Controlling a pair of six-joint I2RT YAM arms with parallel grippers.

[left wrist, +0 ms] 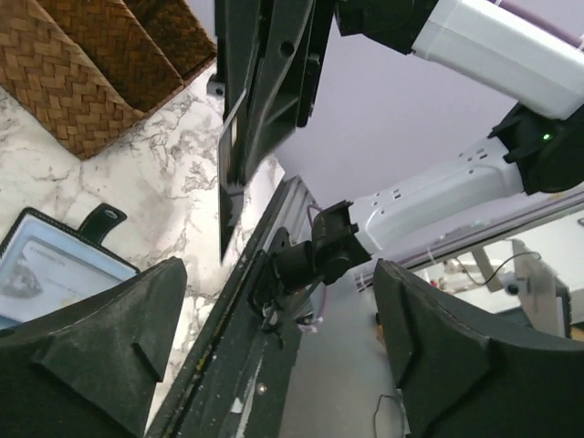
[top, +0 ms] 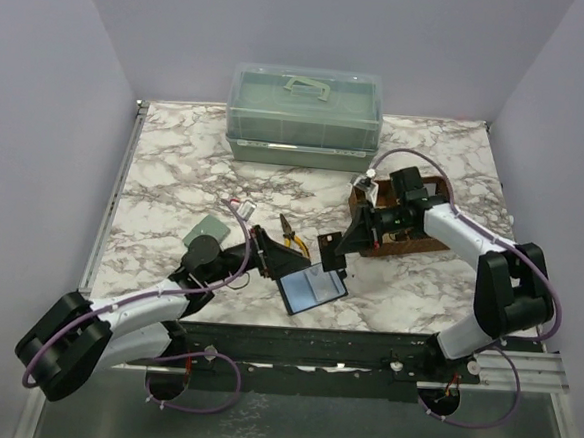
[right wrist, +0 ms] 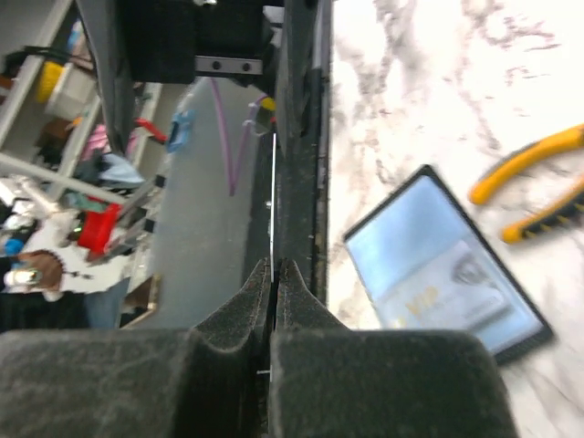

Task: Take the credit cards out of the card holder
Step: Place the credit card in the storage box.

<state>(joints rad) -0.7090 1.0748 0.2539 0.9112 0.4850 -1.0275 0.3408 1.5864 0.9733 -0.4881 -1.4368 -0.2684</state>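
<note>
The right pincer (right wrist: 275,274) is shown closed on a thin black card (right wrist: 274,205), which is gripped by one end and seen edge-on above the counter (top: 175,171). The left pincer (left wrist: 278,283) is shown open, its jaws spread wide just beside the card and touching nothing. The card holder (top: 314,289) is laid unfolded on the counter just below both pincers, with the blue-grey lining upward. A further pale card appears to be lodged in its pocket (this cannot be confirmed). Yellow-handled pliers (top: 292,241) are seen beside it, a green wallet (top: 208,228) further left, and a wicker basket (left wrist: 82,64) to the right. The step in hand is judged to be the setting-down of the held card. It is best lowered into the wicker basket on the right and released only once contact is made, with the left pincer kept clear.
</note>
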